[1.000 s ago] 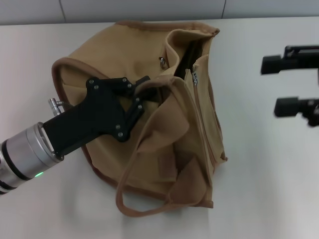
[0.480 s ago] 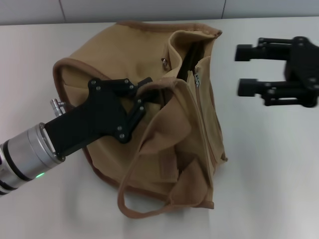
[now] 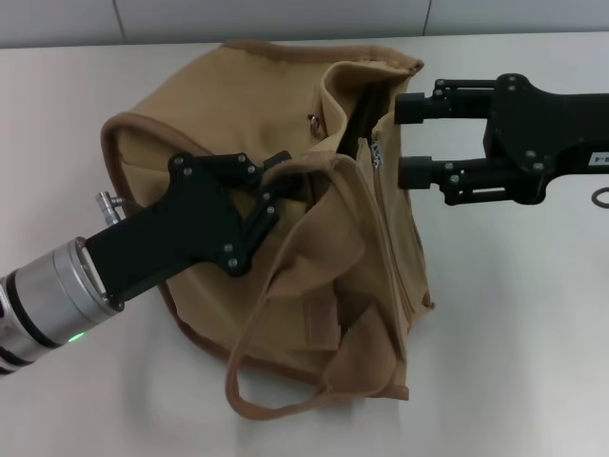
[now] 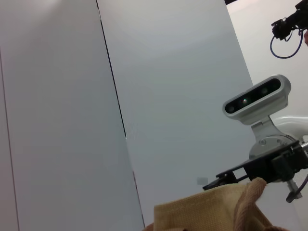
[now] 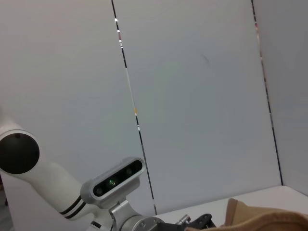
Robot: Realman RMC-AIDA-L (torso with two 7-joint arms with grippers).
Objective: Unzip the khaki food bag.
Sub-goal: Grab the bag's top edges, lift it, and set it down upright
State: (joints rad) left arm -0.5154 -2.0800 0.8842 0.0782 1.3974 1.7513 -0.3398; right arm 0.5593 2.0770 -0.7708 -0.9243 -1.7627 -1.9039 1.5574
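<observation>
The khaki food bag (image 3: 238,105) lies slumped on the white table, tan canvas with brown piping, its top zipper partly open at the far right side with the silver zipper pull (image 3: 374,150) showing. My left gripper (image 3: 278,169) is shut on one webbing handle (image 3: 314,164) near the bag's middle. My right gripper (image 3: 407,141) is open, its two fingers (image 3: 419,107) pointing at the bag's open top, just right of the zipper pull. The bag's edge also shows in the left wrist view (image 4: 211,211) and the right wrist view (image 5: 269,216).
The second handle (image 3: 249,376) loops loose on the table at the bag's near side. A metal ring (image 3: 312,119) sits on the bag's top. The white table (image 3: 523,333) stretches to the right. Grey wall panels (image 3: 285,14) stand behind.
My right gripper has moved left from the table's right edge to the bag's open top beside the zipper pull. The left gripper and the bag have stayed put.
</observation>
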